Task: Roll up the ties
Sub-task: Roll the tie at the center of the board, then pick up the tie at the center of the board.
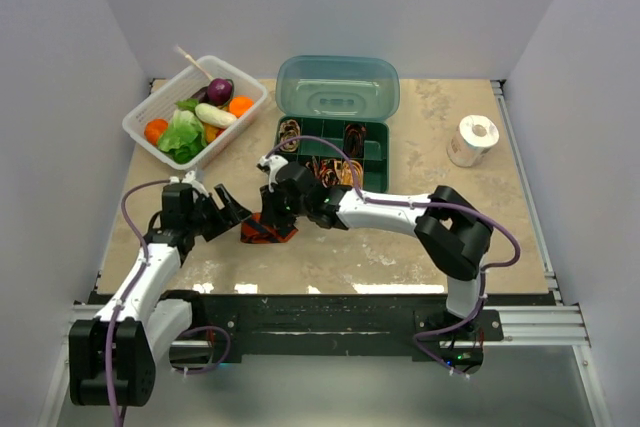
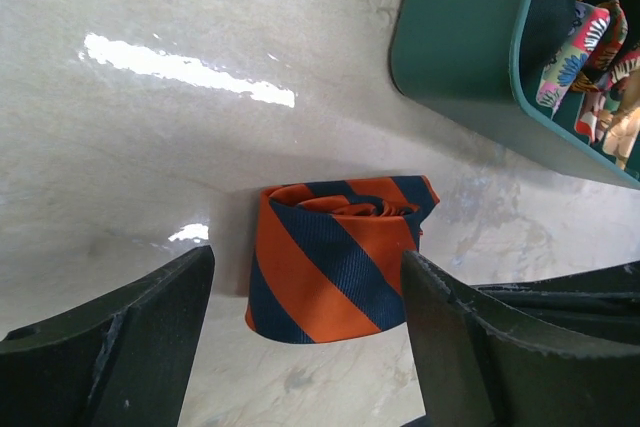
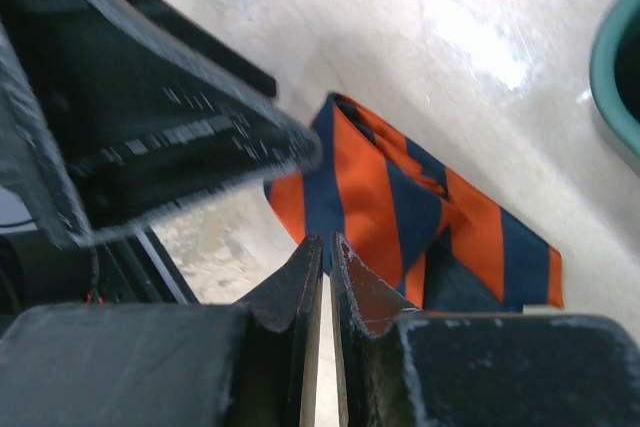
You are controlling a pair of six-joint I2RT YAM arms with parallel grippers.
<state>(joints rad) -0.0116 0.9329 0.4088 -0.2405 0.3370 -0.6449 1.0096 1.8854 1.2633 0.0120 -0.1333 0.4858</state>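
Note:
An orange-red tie (image 2: 335,257) with navy diagonal stripes lies rolled into a short coil on the marble table (image 2: 150,147). It also shows as the tie (image 1: 270,233) near the front edge and the tie (image 3: 420,207). My left gripper (image 2: 307,262) is open, its fingers (image 2: 130,347) standing either side of the roll without touching it. My right gripper (image 3: 327,242) is shut to a thin slit, with its tips at the roll's edge. Whether they pinch any fabric I cannot tell. From above, my left gripper (image 1: 235,212) is left of the roll and my right gripper (image 1: 272,202) just over it.
A green compartment box (image 1: 376,135) behind the grippers holds several small coiled ties (image 2: 590,47), and its lid (image 1: 338,87) stands open behind. A white basket (image 1: 145,112) of vegetables is at the back left. A white tape roll (image 1: 472,140) stands at the right.

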